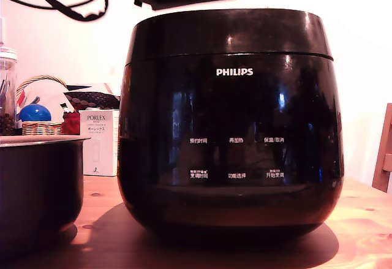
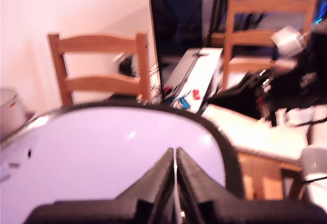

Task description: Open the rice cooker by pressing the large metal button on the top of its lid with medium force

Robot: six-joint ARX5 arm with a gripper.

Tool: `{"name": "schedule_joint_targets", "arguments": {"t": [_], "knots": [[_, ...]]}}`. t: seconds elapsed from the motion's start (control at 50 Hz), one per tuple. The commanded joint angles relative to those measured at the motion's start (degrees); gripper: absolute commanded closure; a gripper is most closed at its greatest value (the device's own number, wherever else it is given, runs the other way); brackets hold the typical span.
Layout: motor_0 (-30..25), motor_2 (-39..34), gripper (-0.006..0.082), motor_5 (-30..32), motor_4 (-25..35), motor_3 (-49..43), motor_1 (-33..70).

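The gripper [image 2: 174,157] hangs just above the lid [image 1: 229,31] of the rice cooker [image 1: 229,128]. In the exterior view only a dark slab of the arm shows at about 12 o'clock over the cooker, cut off by the picture's edge, with a black cable [image 1: 64,2] looping off toward 10 o'clock. In the wrist view the jaws are pressed together, their two dark tips meeting with only a hairline seam between them, pointing out over the lid's glossy top, which glares pale and washed out.

The rice cooker stands closed on the wooden tabletop [image 1: 361,226] and fills the middle of the exterior view, its PHILIPS logo and two rows of small white labels facing the camera. The lid's top face is hidden from that view by its own rim, and in the wrist view the glare wipes out any detail, so no button can be made out. Whether the tips touch the lid cannot be told.

At 8 o'clock of the cooker in the exterior view a dark pot [image 1: 37,183] with a pale rim sits near it, cropped by the frame. Behind, at 9 o'clock, stand a white PORLEX box [image 1: 98,143] and a wicker basket [image 1: 40,125] holding a blue ball [image 1: 35,113]. At 3 o'clock the tabletop lies bare up to a wooden chair edge [image 1: 384,155]. The wrist view, blurred, shows a wooden chair [image 2: 99,66] beyond the lid
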Motion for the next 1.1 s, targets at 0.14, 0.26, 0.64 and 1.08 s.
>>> {"name": "schedule_joint_targets", "arguments": {"t": [0.14,0.26,0.64,1.08], "knots": [[-0.26,0.44,0.0791,0.31,-2.89,-2.95,1.73],[-0.26,0.44,0.0791,0.5,-3.28,-5.03,2.08],[-1.27,0.44,0.0791,3.28,-5.25,-13.92,2.47],[-1.27,0.44,0.0791,6.25,-8.17,-20.98,2.47]]}}
